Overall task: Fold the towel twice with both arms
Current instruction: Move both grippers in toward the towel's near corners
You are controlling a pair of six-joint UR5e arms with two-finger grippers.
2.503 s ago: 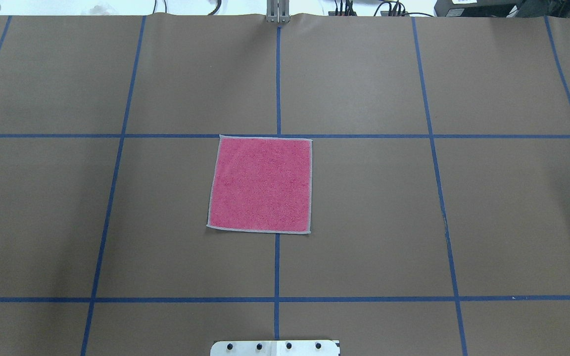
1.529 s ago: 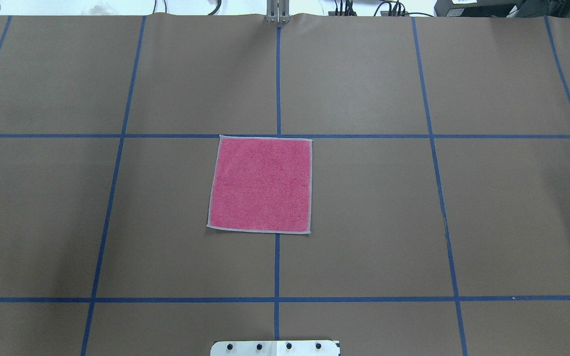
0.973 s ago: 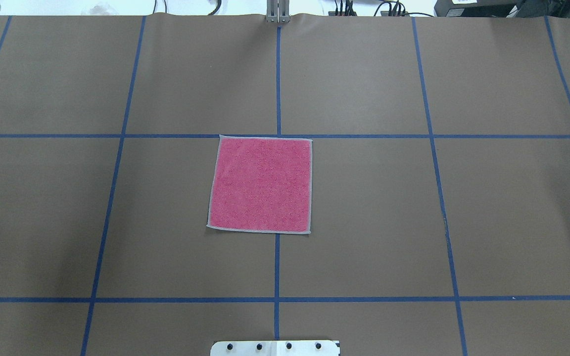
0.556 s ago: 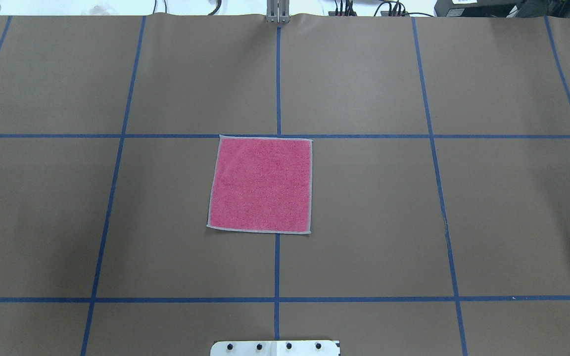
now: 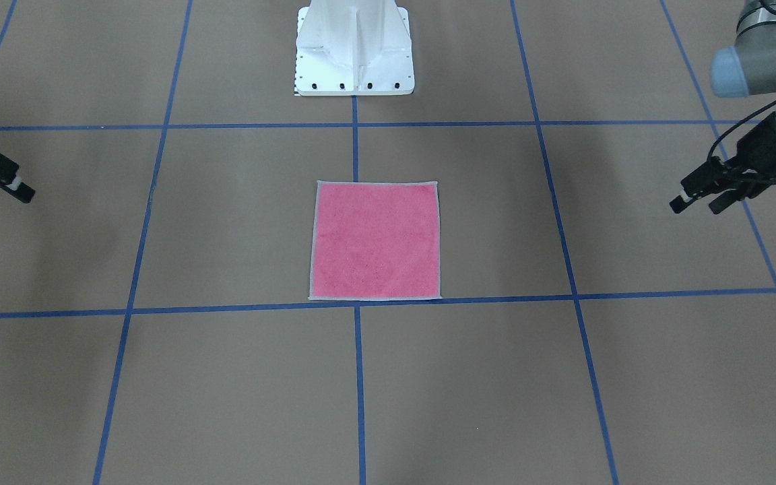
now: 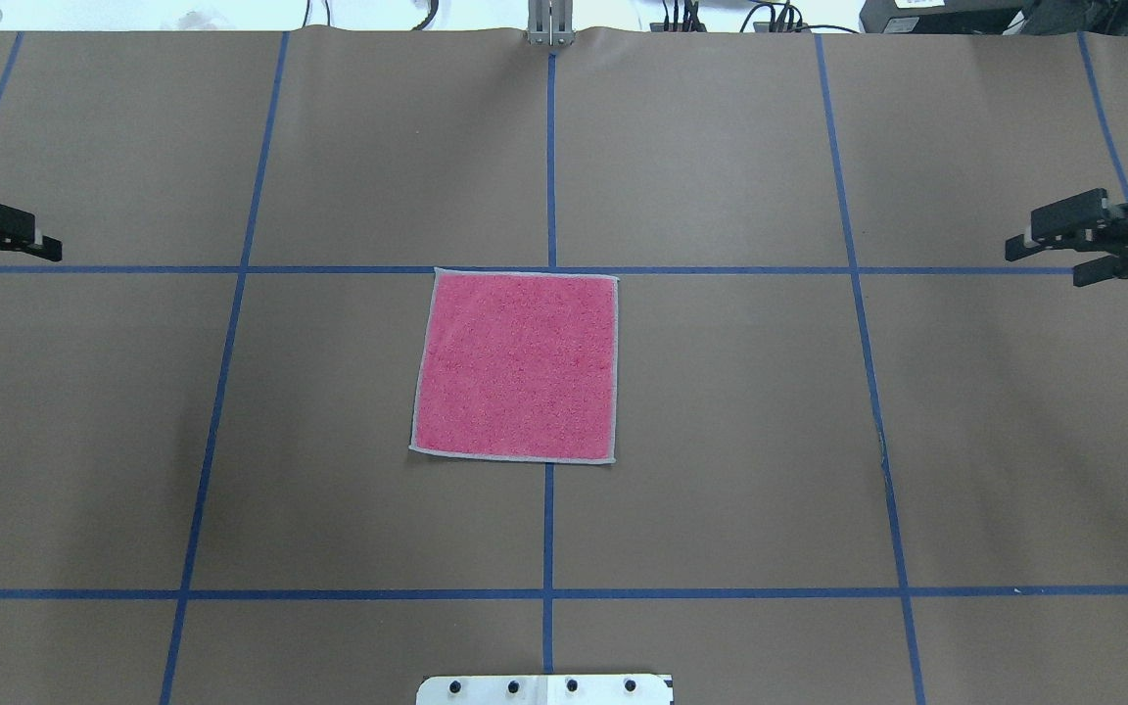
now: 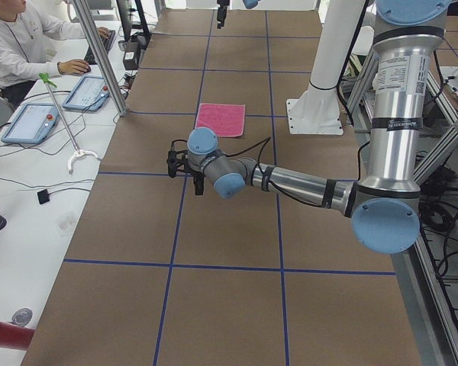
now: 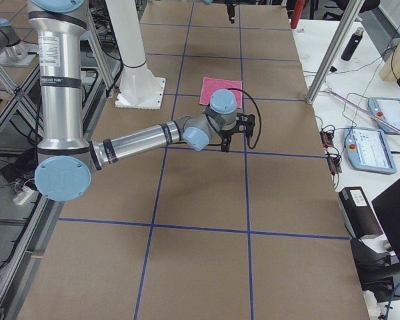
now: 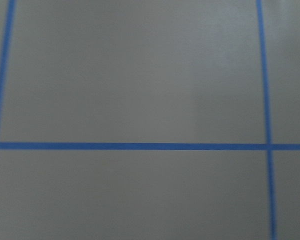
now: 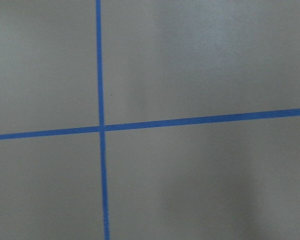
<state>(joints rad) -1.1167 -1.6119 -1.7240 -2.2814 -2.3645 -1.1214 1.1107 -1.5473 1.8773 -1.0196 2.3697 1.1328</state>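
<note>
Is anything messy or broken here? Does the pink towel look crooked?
Nothing stands out. The towel lies flat and unfolded, pink side up, its edges about square with the blue tape lines. The left gripper and right gripper are open, out at the sides, apart from it.

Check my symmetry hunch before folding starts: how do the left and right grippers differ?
Left gripper hangs left of the towel; right gripper hangs to its right. Left gripper points rightward, right gripper leftward, each toward the towel. Shared: jaws open, empty, far from the towel, about level with its far edge.
</note>
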